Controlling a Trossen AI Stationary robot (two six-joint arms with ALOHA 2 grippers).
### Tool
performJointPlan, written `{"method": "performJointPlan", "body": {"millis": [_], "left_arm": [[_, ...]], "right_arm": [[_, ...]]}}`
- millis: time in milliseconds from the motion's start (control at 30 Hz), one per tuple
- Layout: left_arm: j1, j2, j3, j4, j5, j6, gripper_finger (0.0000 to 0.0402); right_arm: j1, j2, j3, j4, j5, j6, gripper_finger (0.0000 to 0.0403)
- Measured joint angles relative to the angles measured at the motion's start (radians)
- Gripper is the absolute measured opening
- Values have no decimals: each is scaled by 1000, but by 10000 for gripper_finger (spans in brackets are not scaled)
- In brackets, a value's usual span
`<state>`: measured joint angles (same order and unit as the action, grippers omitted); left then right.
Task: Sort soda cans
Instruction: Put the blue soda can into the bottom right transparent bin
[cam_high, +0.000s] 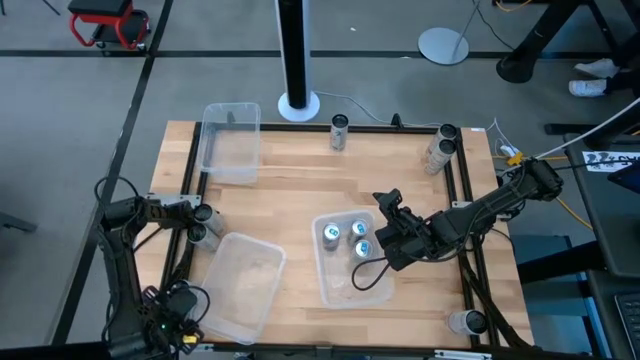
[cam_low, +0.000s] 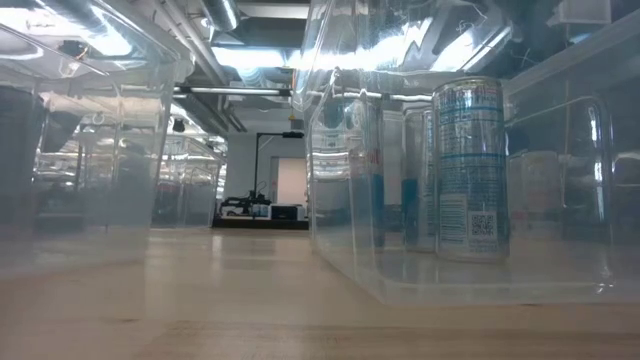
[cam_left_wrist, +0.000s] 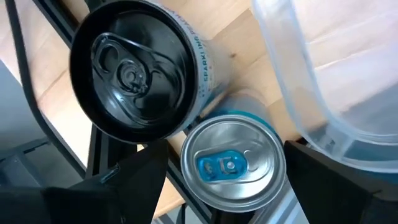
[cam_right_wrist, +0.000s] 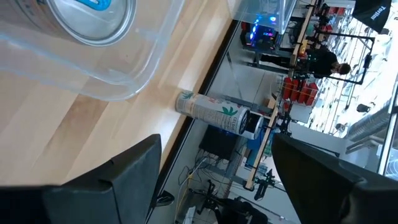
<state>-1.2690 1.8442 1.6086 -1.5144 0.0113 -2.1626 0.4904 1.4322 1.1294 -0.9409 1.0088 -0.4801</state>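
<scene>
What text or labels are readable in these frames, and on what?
"SPARKLING": down the side of the black-topped white soda can, left wrist view.
QR code and fine print: on the silver and blue soda can in the clear plastic bin, low view; too small to read.
Green leaf logo: on the white soda can at the table edge; wording blurred.

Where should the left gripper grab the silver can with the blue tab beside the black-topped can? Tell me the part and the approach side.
Grip the silver can round its side wall, just below the rim, coming down from above. It stands upright, top facing the left gripper, which is open. The black-topped can stands close beside it, so set the fingers on the two sides clear of that neighbour.
</scene>
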Motion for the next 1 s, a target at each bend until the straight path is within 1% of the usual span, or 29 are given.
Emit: {"method": "performJointPlan", "body": {"millis": [233, 433, 567, 800, 1000], "left_arm": [[2, -3, -67, 84, -8, 28, 306], [3, -3, -71, 90, -8, 31, 304], [2, -2, -72, 91, -4, 44, 286], [1, -3, -72, 100, 2, 65, 233], [1, -7, -70, 105, 5, 83, 232]], "right_arm": [[0, 0, 0, 0, -1, 0, 305], [0, 0, 0, 0, -1, 0, 305], [0, 0, 0, 0, -1, 0, 305], [0, 0, 0, 0, -1, 0, 305], [0, 0, 0, 1, -1, 0, 305]]}}
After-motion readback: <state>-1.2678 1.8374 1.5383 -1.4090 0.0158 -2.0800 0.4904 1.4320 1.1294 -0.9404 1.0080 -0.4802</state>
